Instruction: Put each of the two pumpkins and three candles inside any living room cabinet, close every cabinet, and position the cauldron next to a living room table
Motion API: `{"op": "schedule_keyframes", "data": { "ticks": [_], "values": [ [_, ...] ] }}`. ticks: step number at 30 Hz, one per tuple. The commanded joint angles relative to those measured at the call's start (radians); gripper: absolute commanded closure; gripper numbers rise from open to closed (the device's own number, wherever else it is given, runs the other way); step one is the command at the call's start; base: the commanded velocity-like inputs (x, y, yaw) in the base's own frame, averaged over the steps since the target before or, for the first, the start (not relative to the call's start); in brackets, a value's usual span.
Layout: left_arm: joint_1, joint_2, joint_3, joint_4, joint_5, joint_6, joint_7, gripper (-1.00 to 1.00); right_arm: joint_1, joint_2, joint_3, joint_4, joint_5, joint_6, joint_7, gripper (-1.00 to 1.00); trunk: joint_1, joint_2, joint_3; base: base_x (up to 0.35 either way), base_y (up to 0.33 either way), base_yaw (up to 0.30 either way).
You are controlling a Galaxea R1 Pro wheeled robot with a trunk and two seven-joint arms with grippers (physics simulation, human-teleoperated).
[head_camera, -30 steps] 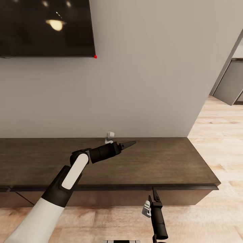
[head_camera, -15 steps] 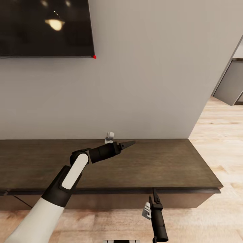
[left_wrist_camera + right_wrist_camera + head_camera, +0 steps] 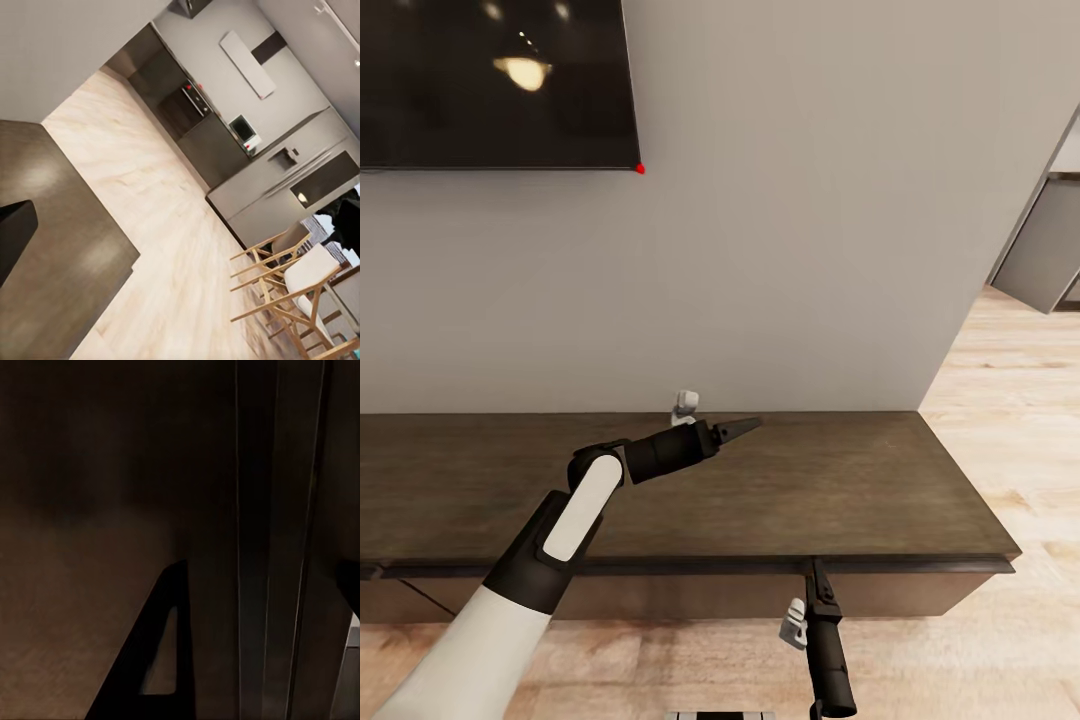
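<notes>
Dark-wood cabinet (image 3: 840, 480) looks heavy, handle-less; right gripper (image 3: 818, 577), spread, meets its front edge; left gripper (image 3: 745, 428) is wide open.

**Layout along the cabinet and wall**

Set against the wall (image 3: 790, 220), the cabinet (image 3: 860, 490), running from the left edge of the head view to its right end beside open floor (image 3: 1000, 420). Mounted above the cabinet's left part, a television (image 3: 490, 80). Over the cabinet top near its middle, the left gripper (image 3: 745, 428). Before the front edge, right of centre, the right gripper (image 3: 817, 575). Beyond the right end, kitchen units (image 3: 195, 112) and chairs (image 3: 292, 285).
</notes>
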Motion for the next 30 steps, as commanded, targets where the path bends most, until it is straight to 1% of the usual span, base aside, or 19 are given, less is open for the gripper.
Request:
{"op": "schedule_keyframes", "data": {
  "ticks": [1, 9, 24, 30],
  "values": [
    [0.000, 0.000, 0.000, 0.000, 0.000, 0.000, 0.000, -1.00, -0.024, 0.000, -0.007, 0.001, -0.004, -0.001, 0.001, 1.00, 0.000, 0.000, 0.000, 0.000, 0.000, 0.000],
    [0.000, 0.000, 0.002, 0.000, 0.000, 0.000, 0.000, -1.00, -0.024, 0.000, -0.007, 0.001, -0.004, -0.001, 0.000, 1.00, 0.000, 0.000, 0.000, -0.082, 0.000, 0.000],
    [0.000, 0.000, 0.002, 0.000, 0.000, 0.000, 0.000, -1.00, -0.024, -0.001, -0.007, 0.000, -0.004, -0.006, 0.000, 1.00, 0.000, 0.000, 0.000, -0.004, 0.000, 0.000],
    [0.000, 0.000, 0.003, 0.000, 0.000, -0.001, 0.000, -1.00, -0.024, -0.001, -0.007, 0.000, -0.004, -0.007, 0.000, 1.00, 0.000, 0.000, 0.000, -0.169, 0.000, 0.000]
  ]
}}
